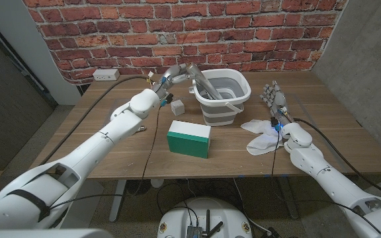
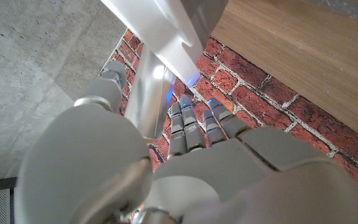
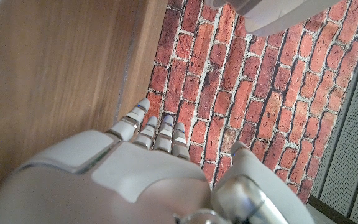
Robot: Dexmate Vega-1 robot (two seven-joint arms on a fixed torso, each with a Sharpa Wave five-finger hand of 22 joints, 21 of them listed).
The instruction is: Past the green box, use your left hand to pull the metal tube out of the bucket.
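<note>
The left hand point(image 1: 172, 75) reaches past the green box point(image 1: 189, 139) to the bucket's point(image 1: 222, 92) rim. The metal tube point(image 1: 206, 86) leans in the bucket, its upper end at that hand. In the left wrist view the tube point(image 2: 151, 87) runs between the thumb and the other fingers point(image 2: 191, 124), which are partly open. The right hand point(image 1: 274, 100) stands near a white cloth point(image 1: 262, 135) on the surface point(image 1: 104, 142), fingers released and holding nothing.

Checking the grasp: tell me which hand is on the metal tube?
The left hand, reaching past the green box, is open around the metal tube at the bucket. The right hand stands apart, holding nothing.
</note>
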